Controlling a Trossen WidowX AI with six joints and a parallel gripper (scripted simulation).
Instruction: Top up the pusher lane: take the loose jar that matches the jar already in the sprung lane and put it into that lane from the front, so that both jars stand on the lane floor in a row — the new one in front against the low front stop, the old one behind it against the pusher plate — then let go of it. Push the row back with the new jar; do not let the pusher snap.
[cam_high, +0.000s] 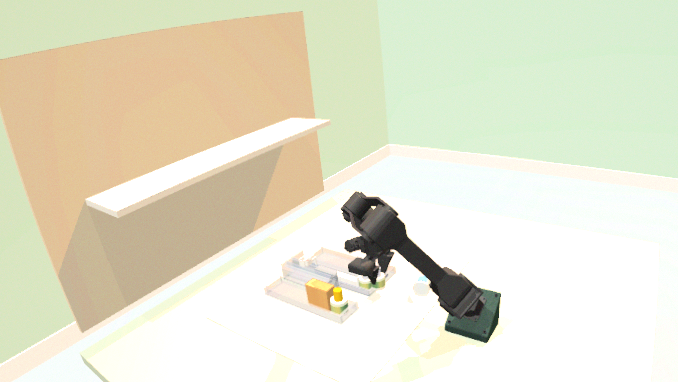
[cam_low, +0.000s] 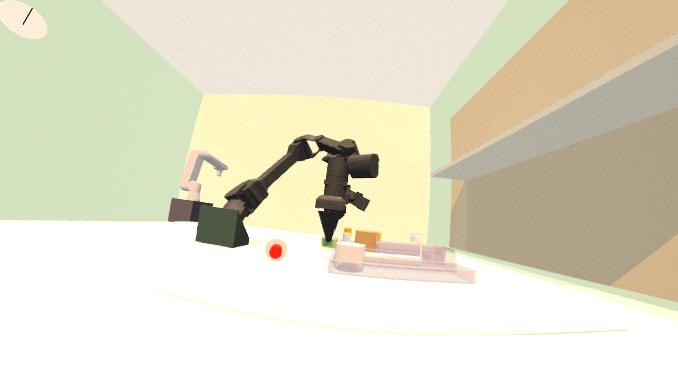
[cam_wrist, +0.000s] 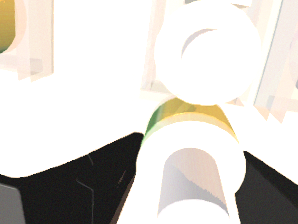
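My gripper (cam_high: 378, 278) (cam_low: 328, 240) (cam_wrist: 188, 150) is shut on a white-lidded jar with a yellow-green label (cam_high: 380, 281) (cam_low: 328, 244) (cam_wrist: 187, 109). It holds the jar upright and low at the front end of the middle clear lane. The matching jar (cam_high: 364, 283) (cam_wrist: 225, 65) stands in that lane, directly behind the held one. The two look very close; whether they touch is unclear. The lane's low front stop (cam_wrist: 150, 94) shows partly in the wrist view, and the held jar hides part of it. The pusher plate is not clearly visible.
A side lane (cam_high: 285, 296) holds an orange box (cam_high: 319, 294) and a white-green bottle with a yellow cap (cam_high: 338, 295). The other side lane (cam_low: 410, 274) holds a wide whitish jar (cam_low: 350, 256). A white container (cam_high: 421, 285) (cam_low: 276, 250) lies near the arm's base.
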